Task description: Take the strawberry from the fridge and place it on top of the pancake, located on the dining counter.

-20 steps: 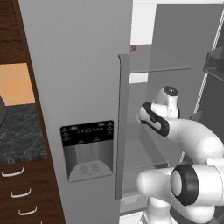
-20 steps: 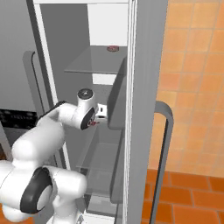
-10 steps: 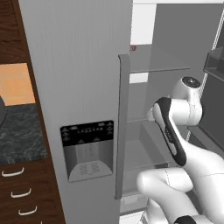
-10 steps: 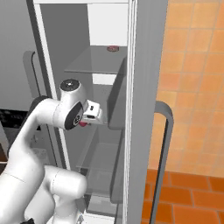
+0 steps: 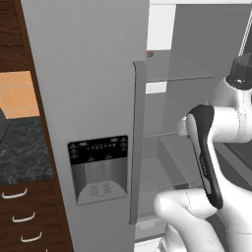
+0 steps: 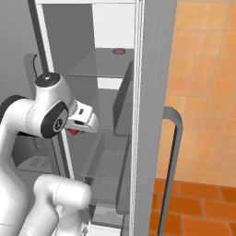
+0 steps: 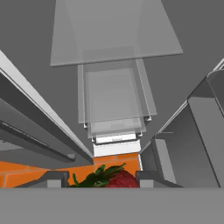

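1. Strawberry [image 7: 119, 180], red with green leaves, is sitting between the two dark fingertips [image 7: 56, 179] at the bottom of the hand view, clamped by the gripper [image 7: 103, 180].
2. On the left of the left base view, a dark marbled wall counter [image 5: 22, 147] is sitting over wooden drawers [image 5: 24, 216], beside the fridge [image 5: 88, 74].
3. Moving right, the closed fridge door is showing its black dispenser panel [image 5: 98, 167] and a long vertical handle [image 5: 138, 142].
4. Further right, the other fridge compartment is standing open, with glass shelves [image 5: 179, 78] and a clear drawer [image 5: 157, 182] inside.
5. The white arm [image 5: 216, 128] is bending in front of that open compartment.
6. In the right base view, the gripper [image 6: 76, 130] is hanging just outside the open compartment, at the level of the middle shelf, with a red bit of the strawberry [image 6: 73, 132] peeking out beneath it.
7. A small reddish item [image 6: 119, 51] is lying on the upper shelf.
8. At far right, an orange tiled wall [image 6: 205, 83] is rising behind the open door's handle [image 6: 171, 156].
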### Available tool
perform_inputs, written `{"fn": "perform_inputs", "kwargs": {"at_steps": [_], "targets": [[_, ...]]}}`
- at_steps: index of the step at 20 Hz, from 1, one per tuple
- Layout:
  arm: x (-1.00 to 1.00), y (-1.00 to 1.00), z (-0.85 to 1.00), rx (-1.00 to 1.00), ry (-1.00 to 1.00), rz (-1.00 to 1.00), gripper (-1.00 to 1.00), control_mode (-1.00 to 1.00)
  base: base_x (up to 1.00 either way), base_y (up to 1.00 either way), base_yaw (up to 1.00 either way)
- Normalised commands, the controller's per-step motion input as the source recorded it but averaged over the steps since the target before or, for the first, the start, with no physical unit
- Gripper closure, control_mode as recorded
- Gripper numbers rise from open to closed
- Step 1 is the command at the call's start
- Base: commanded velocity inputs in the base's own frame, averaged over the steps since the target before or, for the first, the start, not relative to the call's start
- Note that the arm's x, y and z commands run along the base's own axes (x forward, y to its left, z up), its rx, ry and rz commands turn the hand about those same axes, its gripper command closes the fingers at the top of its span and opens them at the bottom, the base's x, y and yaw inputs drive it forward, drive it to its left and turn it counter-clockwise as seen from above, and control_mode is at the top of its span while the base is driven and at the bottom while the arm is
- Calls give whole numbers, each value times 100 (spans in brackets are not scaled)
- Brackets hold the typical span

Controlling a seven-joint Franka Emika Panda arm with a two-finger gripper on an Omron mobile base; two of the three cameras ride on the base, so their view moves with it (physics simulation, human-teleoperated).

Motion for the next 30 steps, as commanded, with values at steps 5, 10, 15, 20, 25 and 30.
{"fn": "perform_inputs", "kwargs": {"at_steps": [5,10,15,20,25,30], "targets": [[-33,0,32,0,7,-6,100,-100,0,0,0],[-30,28,-10,-2,3,5,100,-100,0,0,0],[0,0,0,0,0,0,100,100,-58,66,-7],[0,0,0,0,0,0,100,100,-74,34,-59],[0,0,0,0,0,0,100,100,-36,58,-71],[0,0,0,0,0,0,100,100,-30,57,-74]]}}
